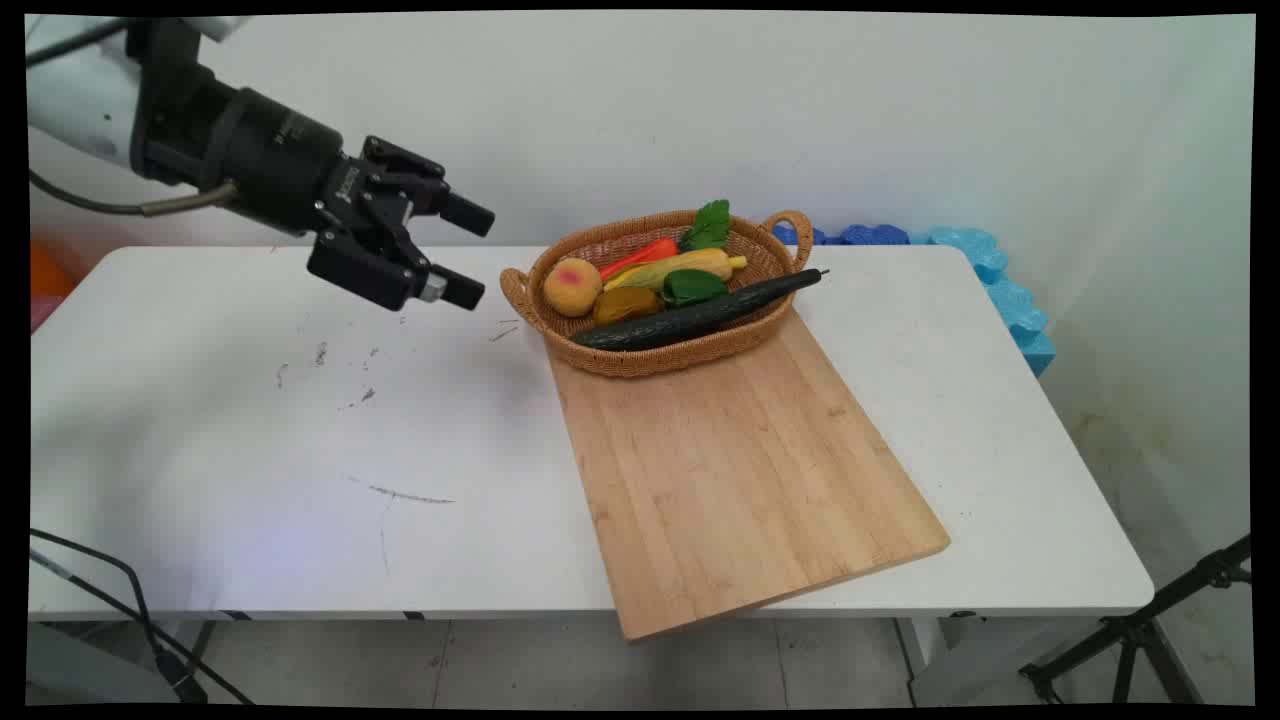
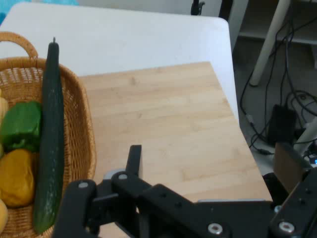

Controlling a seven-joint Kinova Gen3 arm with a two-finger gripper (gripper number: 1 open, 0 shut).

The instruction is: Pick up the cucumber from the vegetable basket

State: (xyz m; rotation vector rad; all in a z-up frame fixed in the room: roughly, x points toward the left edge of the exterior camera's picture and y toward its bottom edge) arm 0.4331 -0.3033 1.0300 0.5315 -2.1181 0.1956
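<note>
The cucumber [image 1: 700, 314] is lying along the basket's [image 1: 640, 362] near rim at upper centre — overhanging, so liable to roll out if nudged — while the gripper [image 1: 467, 252] is hovering released and empty, upper left over the counter [image 1: 250, 450].

A black hand [image 1: 455, 252] hangs over the white worktop [image 1: 250, 450], which carries dark scuff marks. The cutting board [image 1: 740, 470] is pale, streaked wood. The tan woven basket [image 1: 650, 355] holds a dark green cucumber [image 1: 700, 315], a green pepper [image 1: 692, 287], a yellow corn cob [image 1: 680, 268], an orange-red piece, perhaps a carrot [image 1: 640, 258], and a yellow-orange peach [image 1: 572, 286] with a pink blush.
</note>
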